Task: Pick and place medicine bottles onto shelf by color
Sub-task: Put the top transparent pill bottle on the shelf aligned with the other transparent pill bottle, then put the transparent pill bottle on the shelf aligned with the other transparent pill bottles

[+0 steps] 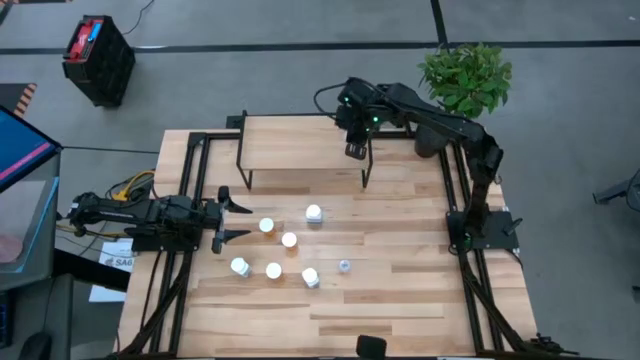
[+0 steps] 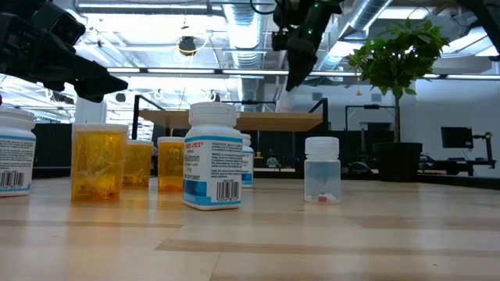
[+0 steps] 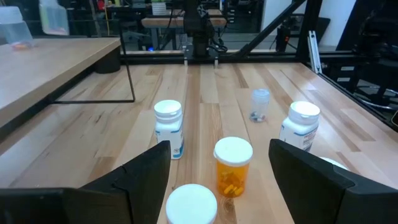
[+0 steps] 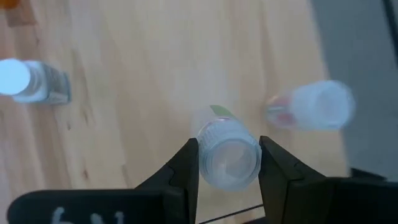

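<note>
Wood tabletop (image 1: 400,300) is carrying seven loose bottles (image 1: 290,240) mid-table while I'm holding the right gripper (image 4: 227,163) over the shelf (image 1: 300,140) end, pinched tight on a clear bottle (image 4: 229,157) beside another clear one (image 4: 314,106), grouping by color; left gripper (image 1: 232,222) is waiting wide, empty, nr the bottles.

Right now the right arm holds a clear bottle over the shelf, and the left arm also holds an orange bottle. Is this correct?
Not quite. The left gripper holds nothing: in the left wrist view its fingers stand open, with the orange bottle standing free on the table beyond them. The right gripper does hold a clear bottle over the shelf.
</note>
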Action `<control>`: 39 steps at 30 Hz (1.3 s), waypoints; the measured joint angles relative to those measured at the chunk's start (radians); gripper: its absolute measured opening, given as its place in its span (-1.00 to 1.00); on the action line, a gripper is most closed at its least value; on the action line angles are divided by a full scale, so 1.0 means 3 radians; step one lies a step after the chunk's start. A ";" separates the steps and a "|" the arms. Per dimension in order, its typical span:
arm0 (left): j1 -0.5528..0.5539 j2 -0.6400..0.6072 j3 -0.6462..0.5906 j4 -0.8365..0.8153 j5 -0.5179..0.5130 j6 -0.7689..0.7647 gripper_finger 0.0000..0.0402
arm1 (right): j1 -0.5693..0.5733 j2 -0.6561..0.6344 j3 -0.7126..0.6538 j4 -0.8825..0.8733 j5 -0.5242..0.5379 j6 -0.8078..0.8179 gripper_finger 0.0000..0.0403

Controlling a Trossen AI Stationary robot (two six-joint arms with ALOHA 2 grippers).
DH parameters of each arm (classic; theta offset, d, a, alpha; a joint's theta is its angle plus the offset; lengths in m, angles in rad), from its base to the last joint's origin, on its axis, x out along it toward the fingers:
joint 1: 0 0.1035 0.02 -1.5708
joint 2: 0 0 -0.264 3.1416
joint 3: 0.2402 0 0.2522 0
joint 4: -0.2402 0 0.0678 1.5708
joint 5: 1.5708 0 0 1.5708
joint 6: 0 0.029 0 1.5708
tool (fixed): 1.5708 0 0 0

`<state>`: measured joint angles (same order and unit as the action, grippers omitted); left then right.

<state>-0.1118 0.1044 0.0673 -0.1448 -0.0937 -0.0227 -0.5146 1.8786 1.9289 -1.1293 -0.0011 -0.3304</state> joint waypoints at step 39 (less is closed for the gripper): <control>0.0000 0.0001 0.0000 0.0000 0.0002 -0.0001 0.30 | -0.0083 0.0085 -0.0009 0.0039 0.0012 -0.0124 0.19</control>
<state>-0.1119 0.1047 0.0673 -0.1448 -0.0933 -0.0231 -0.5396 1.9041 1.9263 -1.1175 0.0023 -0.3675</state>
